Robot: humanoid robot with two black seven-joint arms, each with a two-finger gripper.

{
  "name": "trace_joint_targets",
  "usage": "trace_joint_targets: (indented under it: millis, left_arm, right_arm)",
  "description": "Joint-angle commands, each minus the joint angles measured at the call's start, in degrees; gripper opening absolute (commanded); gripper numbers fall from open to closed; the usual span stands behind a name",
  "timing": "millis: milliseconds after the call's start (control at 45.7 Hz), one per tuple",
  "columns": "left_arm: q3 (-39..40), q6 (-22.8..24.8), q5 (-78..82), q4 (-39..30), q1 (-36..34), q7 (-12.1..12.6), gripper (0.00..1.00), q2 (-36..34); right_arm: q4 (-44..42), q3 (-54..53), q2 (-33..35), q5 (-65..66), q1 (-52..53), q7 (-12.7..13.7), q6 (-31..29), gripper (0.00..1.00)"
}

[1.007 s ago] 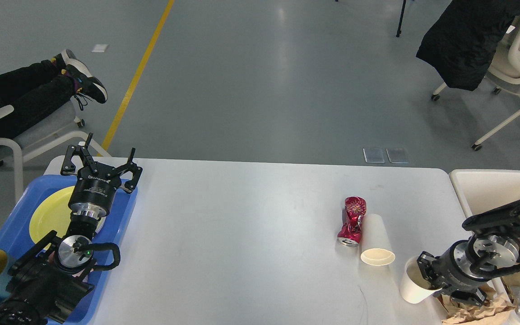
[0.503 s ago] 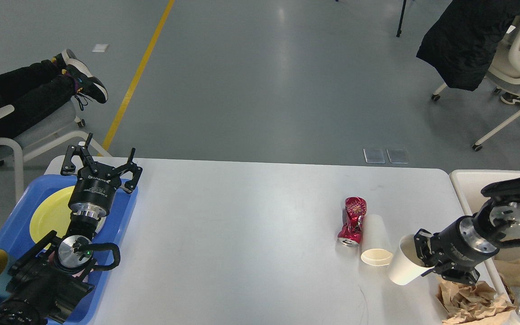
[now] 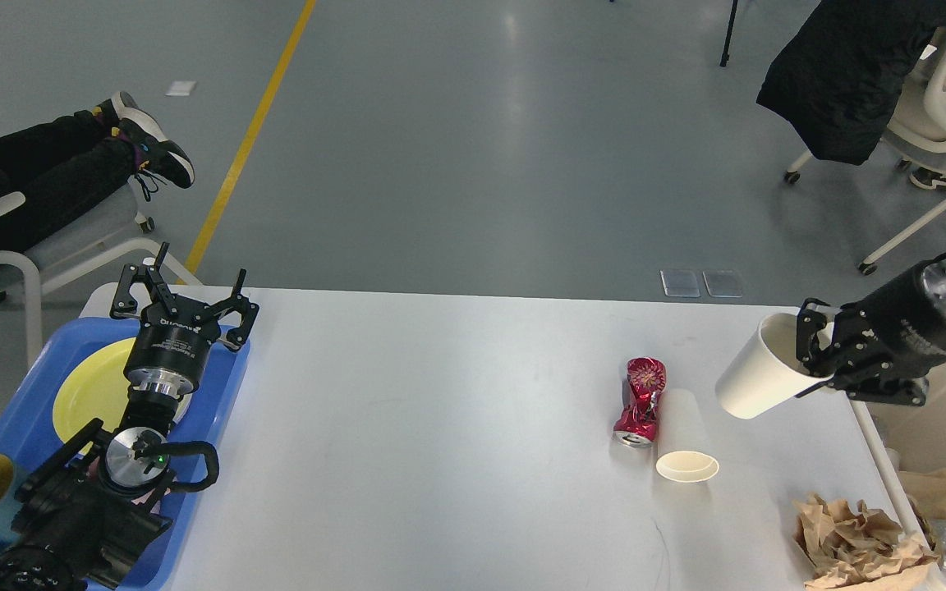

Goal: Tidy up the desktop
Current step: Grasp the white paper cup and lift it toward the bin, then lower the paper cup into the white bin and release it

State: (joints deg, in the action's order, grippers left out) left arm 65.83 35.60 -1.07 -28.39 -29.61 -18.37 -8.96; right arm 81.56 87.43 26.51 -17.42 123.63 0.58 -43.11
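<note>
Right gripper (image 3: 811,355) was clamped on the rim of a white paper cup (image 3: 756,379), one finger inside the mouth, cup tilted and lifted clear of the desktop (image 3: 440,410), near its right edge. The step in hand looked like carrying the cup to the cream bin (image 3: 879,447) just off that edge. To do it well: keep the pinch firm, since thin paper walls probably buckle, and clear the bin wall before letting go.

Left gripper (image 3: 181,294) hovered over the blue tray (image 3: 21,410), fingers spread wide, holding nothing. A yellow plate (image 3: 91,394) lay in the tray.

Left on the desktop: a crushed red can (image 3: 641,402) touching a second paper cup (image 3: 684,439) lying on its side, and crumpled brown paper (image 3: 847,533) at the near right corner. None of these stood between the held cup and the bin.
</note>
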Motion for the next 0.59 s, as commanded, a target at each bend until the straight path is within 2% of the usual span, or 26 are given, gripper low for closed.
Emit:
trace_joint_targets:
  millis: [0, 88, 350, 569]
  left_arm:
    - [0.0, 0.0, 0.0, 0.0, 0.0, 0.0, 0.96, 0.0]
    - [0.0, 0.0, 0.0, 0.0, 0.0, 0.0, 0.96, 0.0]
    - [0.0, 0.0, 0.0, 0.0, 0.0, 0.0, 0.96, 0.0]
    - [0.0, 0.0, 0.0, 0.0, 0.0, 0.0, 0.96, 0.0]
  right_arm:
    - [3.3, 3.7, -1.7, 5.0, 9.3, -0.7, -3.4, 0.0]
    - [3.7, 3.8, -1.6, 6.2, 12.9, -0.1, -6.5, 0.0]
    - [2.9, 4.6, -1.0, 6.6, 12.7, 0.2, -4.8, 0.0]
    - [-3.8, 5.3, 4.9, 6.3, 3.8, 0.2, -2.2, 0.0]
